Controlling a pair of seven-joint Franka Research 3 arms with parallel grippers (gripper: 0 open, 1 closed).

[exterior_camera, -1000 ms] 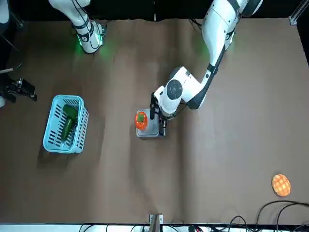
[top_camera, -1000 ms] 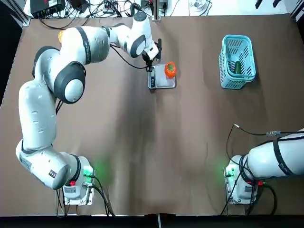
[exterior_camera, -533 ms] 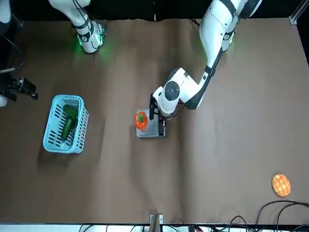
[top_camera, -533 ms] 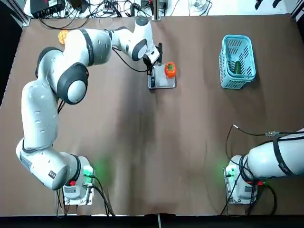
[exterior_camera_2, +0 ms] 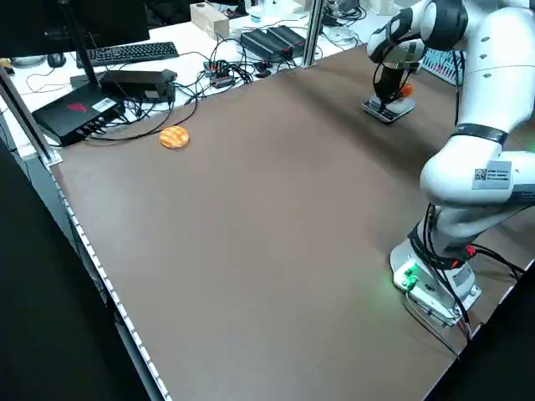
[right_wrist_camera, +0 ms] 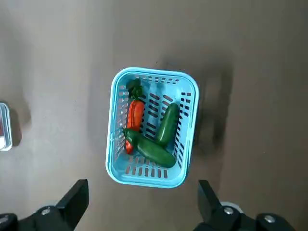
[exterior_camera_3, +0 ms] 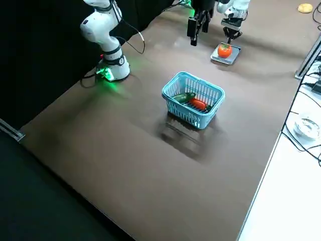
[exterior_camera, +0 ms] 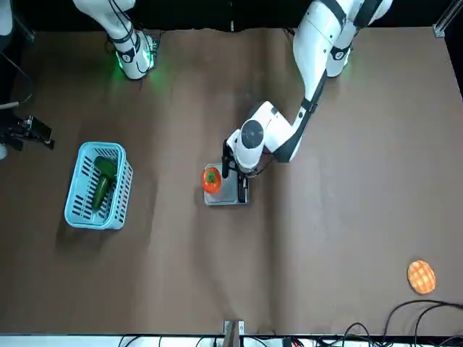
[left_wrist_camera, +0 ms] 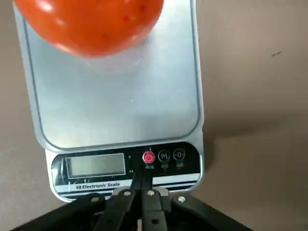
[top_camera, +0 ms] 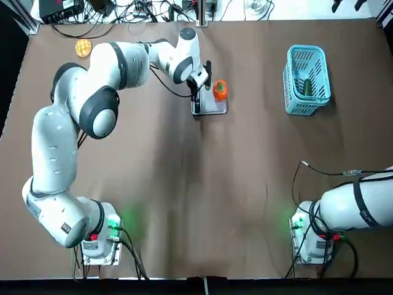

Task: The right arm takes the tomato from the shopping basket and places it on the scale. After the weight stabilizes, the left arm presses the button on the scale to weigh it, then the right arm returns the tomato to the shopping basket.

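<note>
The tomato (top_camera: 220,90) (left_wrist_camera: 91,24) rests on the far part of the scale (top_camera: 212,106) (left_wrist_camera: 120,106), near the table's back middle. My left gripper (top_camera: 198,91) (left_wrist_camera: 146,174) points down at the scale's display strip, fingers shut together, tips right at the red button (left_wrist_camera: 148,157); whether they touch it I cannot tell. The shopping basket (top_camera: 290,80) (right_wrist_camera: 115,120) stands at the back right, away from the scale. My right gripper (right_wrist_camera: 142,197) hangs high over the basket, open, holding nothing.
The basket holds green vegetables (right_wrist_camera: 166,126) and a red-orange one (right_wrist_camera: 134,118). A yellow-orange waffle-like disc (top_camera: 83,47) lies at the back left. Cables and electronics (exterior_camera_2: 125,79) line the table's far and left edges.
The left arm has swung slightly rightward and its shut gripper has edged along the scale's button strip. Tomato, scale and basket have stayed put.
</note>
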